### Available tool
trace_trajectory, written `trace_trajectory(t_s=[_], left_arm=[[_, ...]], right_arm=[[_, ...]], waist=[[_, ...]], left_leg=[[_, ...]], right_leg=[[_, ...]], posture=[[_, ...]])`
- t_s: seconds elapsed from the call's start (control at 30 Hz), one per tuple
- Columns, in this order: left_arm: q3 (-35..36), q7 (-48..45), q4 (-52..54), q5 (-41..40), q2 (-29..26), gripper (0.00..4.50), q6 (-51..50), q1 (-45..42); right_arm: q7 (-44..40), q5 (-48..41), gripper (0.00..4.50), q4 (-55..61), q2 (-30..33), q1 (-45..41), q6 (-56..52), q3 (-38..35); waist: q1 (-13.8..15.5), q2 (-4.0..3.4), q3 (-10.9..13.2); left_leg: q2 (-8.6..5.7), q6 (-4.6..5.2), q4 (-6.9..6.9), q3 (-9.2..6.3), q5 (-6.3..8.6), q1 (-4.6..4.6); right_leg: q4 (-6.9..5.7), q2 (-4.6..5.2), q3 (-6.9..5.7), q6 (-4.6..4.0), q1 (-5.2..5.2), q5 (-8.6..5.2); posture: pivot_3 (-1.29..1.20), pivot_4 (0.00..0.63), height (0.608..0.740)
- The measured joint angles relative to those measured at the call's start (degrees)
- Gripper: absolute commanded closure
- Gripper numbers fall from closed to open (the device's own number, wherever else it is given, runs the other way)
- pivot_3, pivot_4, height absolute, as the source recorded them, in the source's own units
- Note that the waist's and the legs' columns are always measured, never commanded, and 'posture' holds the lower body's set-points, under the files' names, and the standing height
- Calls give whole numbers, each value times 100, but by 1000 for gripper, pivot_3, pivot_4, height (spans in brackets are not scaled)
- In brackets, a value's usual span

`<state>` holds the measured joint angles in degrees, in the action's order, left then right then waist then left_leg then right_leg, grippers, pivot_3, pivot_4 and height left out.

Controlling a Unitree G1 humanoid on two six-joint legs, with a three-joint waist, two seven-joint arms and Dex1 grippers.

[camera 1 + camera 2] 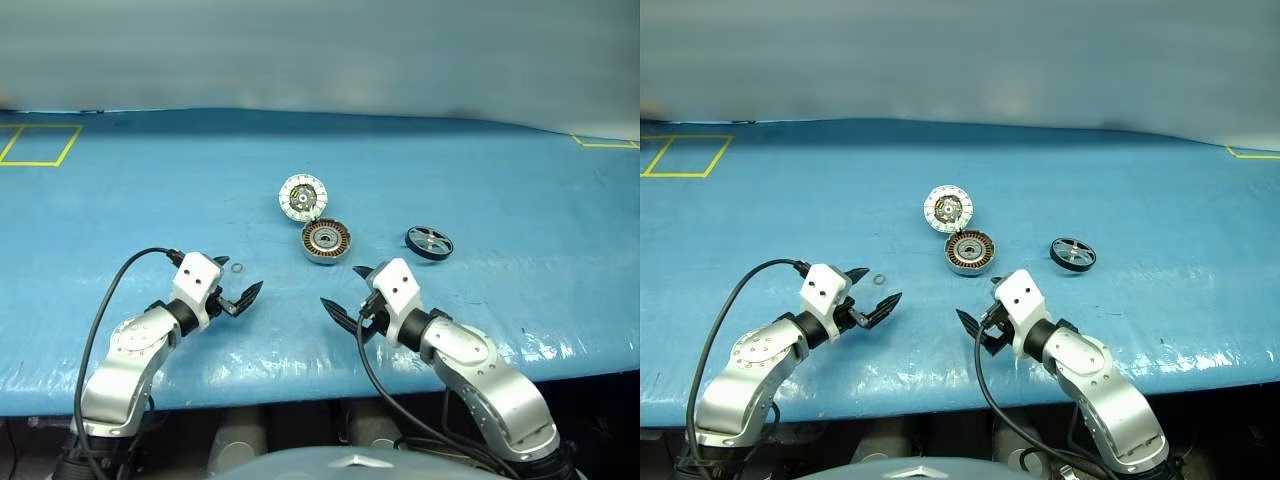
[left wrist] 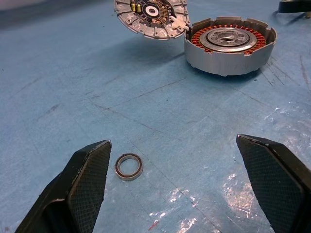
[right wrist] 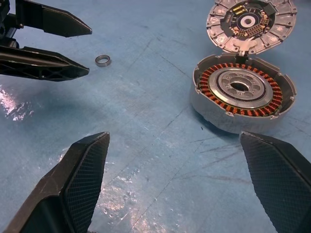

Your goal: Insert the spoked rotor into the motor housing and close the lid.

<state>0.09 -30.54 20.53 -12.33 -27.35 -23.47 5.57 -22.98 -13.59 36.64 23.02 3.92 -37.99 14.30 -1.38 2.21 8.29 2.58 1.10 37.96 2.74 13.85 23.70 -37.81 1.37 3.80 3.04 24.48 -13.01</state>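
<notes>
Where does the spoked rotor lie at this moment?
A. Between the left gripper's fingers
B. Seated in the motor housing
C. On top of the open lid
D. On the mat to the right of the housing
D: the spoked rotor rests on the blue mat, apart from the motor housing, whose windings lie bare beside the open lid.

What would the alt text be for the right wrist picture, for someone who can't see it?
An open motor housing with copper windings sits on a blue table, its lid hinged back. The right claw is open in front, empty. The left claw and a small ring lie farther off.
</notes>
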Motion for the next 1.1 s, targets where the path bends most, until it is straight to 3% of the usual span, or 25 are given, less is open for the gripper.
trace_trajectory(t_s=[0.23, 0.4, 0.57, 0.83, 1.1], left_arm=[[1, -10, -34, 0, 0, 29, 12, -49], [-28, -54, -101, 4, 3, 29, 33, -145], [-192, -114, -137, 105, 13, 29, 223, -78], [-447, -171, 0, 172, 41, 29, 493, 303], [-493, -76, 46, 224, 97, 29, 560, 605]], right_arm=[[-141, -43, 0, -36, 302, -536, -514, -20], [-850, 39, 0, -448, 1281, -2044, -959, 144], [-1622, 631, 0, -1613, 1597, -3771, -834, 971], [-3146, 1398, 0, -3542, 1157, -5445, -55, 2406], [-4009, 1848, 0, -4623, 737, -5771, 542, 2766]], waist=[[-10, -1, 0], [-22, -7, 4], [-46, -9, 5], [-39, -14, 9], [-12, -22, 14]], left_leg=[[0, 0, 7, 3, 0, -1], [-6, 3, 12, 5, -2, -3], [-5, 3, -7, 8, -2, 0], [-4, 5, -12, 10, 1, 8], [-2, 5, 1, 10, 1, 7]], right_leg=[[-1, 0, 2, 0, -1, 3], [-2, -1, 2, -15, -2, 14], [-1, -10, -1, -29, 6, 16], [2, -1, -6, -30, 12, 14], [-1, 4, -6, -28, 7, 16]], posture=[[0, 150, 740], [0, 150, 740], [0, 150, 740], [0, 150, 740], [0, 150, 740]])
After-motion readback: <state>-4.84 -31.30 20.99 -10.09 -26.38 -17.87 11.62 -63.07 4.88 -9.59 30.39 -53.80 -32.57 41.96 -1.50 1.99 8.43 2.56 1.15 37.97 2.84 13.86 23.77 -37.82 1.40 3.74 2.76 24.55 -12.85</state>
